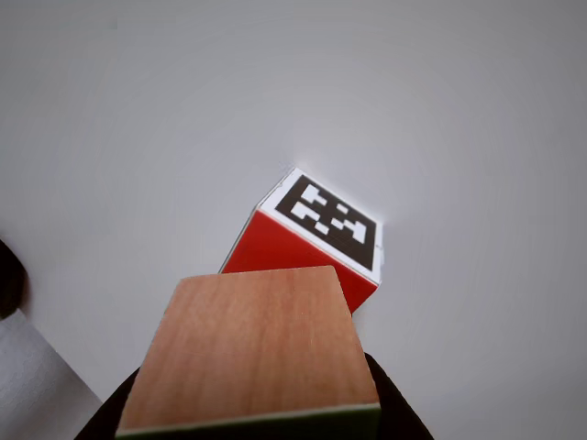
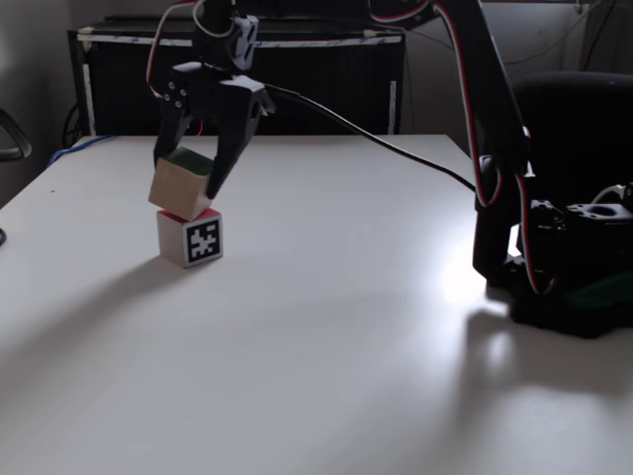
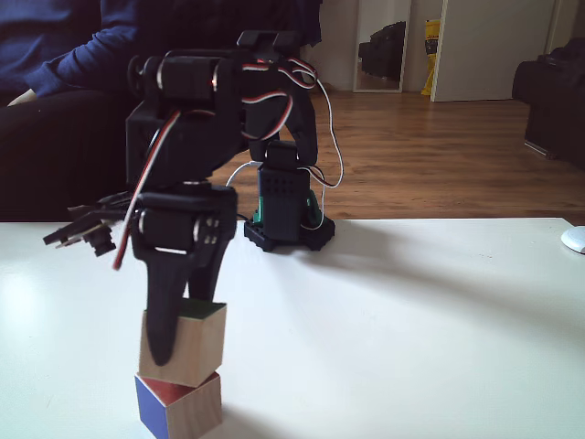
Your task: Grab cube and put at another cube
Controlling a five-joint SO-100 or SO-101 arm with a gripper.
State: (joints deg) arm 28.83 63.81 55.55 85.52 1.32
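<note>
The cube (image 2: 178,190) is light wood with a green face. It sits tilted on top of another cube (image 2: 203,240), touching its upper face. My gripper (image 2: 185,178) is shut on the cube, one black finger on each side. In the other view the cube's wooden face (image 1: 252,348) fills the bottom, with another cube (image 1: 330,220) and its black-and-white marker just beyond it. From the front, a finger (image 3: 169,320) covers the left part of the cube (image 3: 203,346), which leans on another cube (image 3: 183,407).
The arm's base (image 2: 564,297) stands at the table's right side, with a black cable running to the gripper. A person in a dark blue sleeve (image 3: 64,50) sits behind the table. A white object (image 3: 574,240) lies at the right edge.
</note>
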